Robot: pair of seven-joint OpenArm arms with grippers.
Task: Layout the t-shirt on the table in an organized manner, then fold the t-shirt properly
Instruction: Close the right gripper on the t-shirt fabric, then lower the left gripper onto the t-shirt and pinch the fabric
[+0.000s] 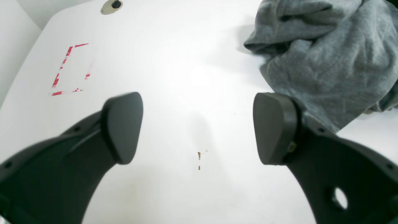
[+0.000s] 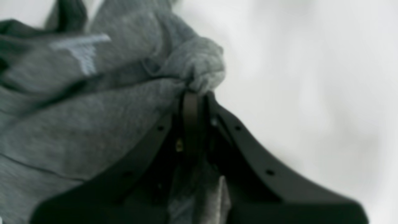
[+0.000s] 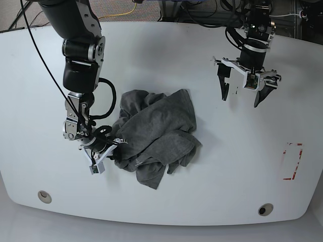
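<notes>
Grey t-shirt (image 3: pixel 156 133) edge pinched by right hand (image 3: pixel 103 151); left hand (image 3: pixel 246 93) spread wide.

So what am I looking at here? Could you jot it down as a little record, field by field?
cloth: dark heather-grey knit t-shirt, crumpled in a heap, not laid out
surface: glossy white table
right gripper: shut on the t-shirt's edge
left gripper: open, holds nothing, beside the heap over bare table
marks: red-tape rectangle; round grommet holes
folding: not yet begun
</notes>
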